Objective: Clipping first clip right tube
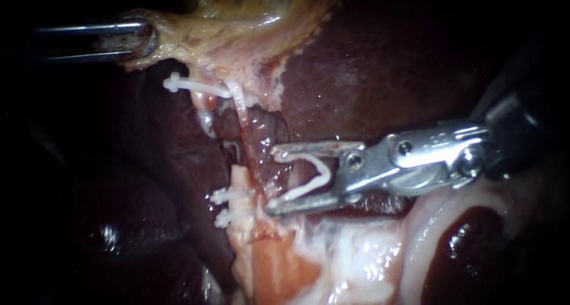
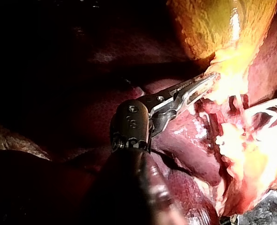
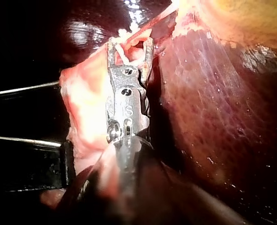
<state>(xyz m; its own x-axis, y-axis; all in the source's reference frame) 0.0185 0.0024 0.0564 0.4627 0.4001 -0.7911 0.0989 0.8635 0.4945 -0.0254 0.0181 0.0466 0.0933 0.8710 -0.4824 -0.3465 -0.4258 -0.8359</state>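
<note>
Liver (image 1: 386,62) fills center and right, gallbladder (image 1: 237,26) top center. Right instrument (image 1: 275,181) comes in from the right, jaws spread wide, both touching the open clip (image 1: 317,174) seated between them. Left instrument (image 1: 142,41) sits upper left, jaws pinching the gallbladder edge. Right tube (image 1: 248,140) runs down frame center, just beside the right jaw tips. Closed clip (image 1: 178,83) lies upper left of it, two lower clips (image 1: 221,195) below.

Dark shaft of left instrument (image 2: 206,82) ended in a metal claw, closed on the pale yellow fringe of the gallbladder (image 2: 208,28). Gallbladder orange-yellow and glistening, ahead of the claw. Dark red liver (image 2: 185,140) under and beside the shaft. Ragged pale tissue (image 2: 236,145) just beyond the claw, wet.
</note>
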